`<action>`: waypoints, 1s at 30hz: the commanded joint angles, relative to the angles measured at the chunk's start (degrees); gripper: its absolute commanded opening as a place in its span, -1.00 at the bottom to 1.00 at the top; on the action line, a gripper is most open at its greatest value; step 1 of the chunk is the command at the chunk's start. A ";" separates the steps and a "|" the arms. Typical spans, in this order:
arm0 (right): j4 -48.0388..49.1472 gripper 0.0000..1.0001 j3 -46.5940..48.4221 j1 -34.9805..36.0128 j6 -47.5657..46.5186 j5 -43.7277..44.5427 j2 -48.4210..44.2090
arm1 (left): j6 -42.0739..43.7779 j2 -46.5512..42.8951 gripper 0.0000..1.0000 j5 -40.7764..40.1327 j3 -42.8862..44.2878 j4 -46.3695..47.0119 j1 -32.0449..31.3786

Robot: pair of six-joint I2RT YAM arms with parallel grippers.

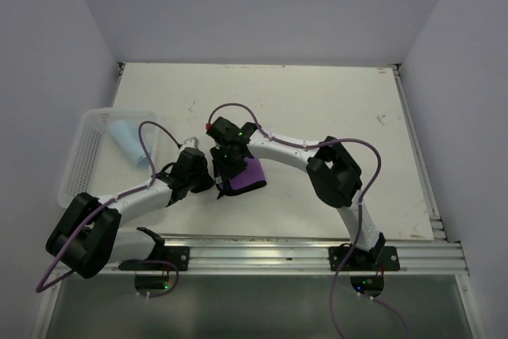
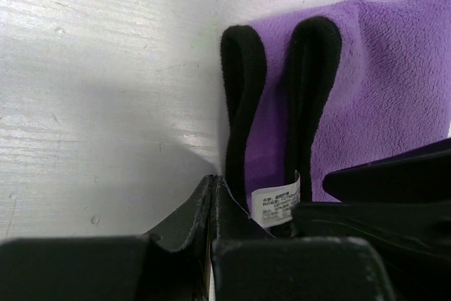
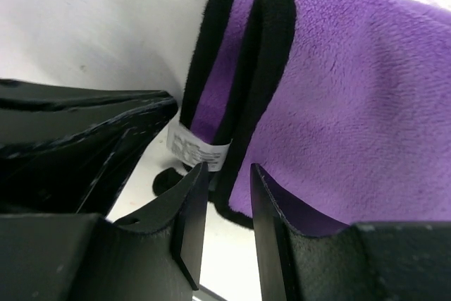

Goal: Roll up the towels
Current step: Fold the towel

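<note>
We see the dark towel (image 1: 248,177) lying purple face up near the middle of the bench (image 1: 333,101). One edge is folded into two black-hemmed ridges, with a white tag (image 2: 276,204) at their near end. The left end effector (image 2: 215,187) has its fingers pressed together with nothing between them, its tip just beside the outer ridge. The right end effector (image 3: 227,177) has its fingers apart, and the black hem shows in the gap; we cannot tell whether they touch it. The blue towel (image 1: 127,142) lies in the basket (image 1: 78,176) at the bench's left edge, well apart from the dark towel.
</note>
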 commanded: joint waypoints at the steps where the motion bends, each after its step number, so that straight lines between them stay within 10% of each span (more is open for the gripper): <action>1: 0.58 -0.32 0.45 0.45 0.76 0.93 1.25 | 0.55 -0.22 -1.00 -1.22 0.87 0.61 -0.12; 12: -0.47 -0.33 1.59 0.98 1.12 4.00 4.24 | 0.64 0.39 -1.00 -0.61 1.05 0.96 -0.03; 30: -2.58 -0.93 3.78 1.15 1.73 3.83 2.22 | 0.90 0.39 -1.00 -0.52 1.14 0.69 -0.12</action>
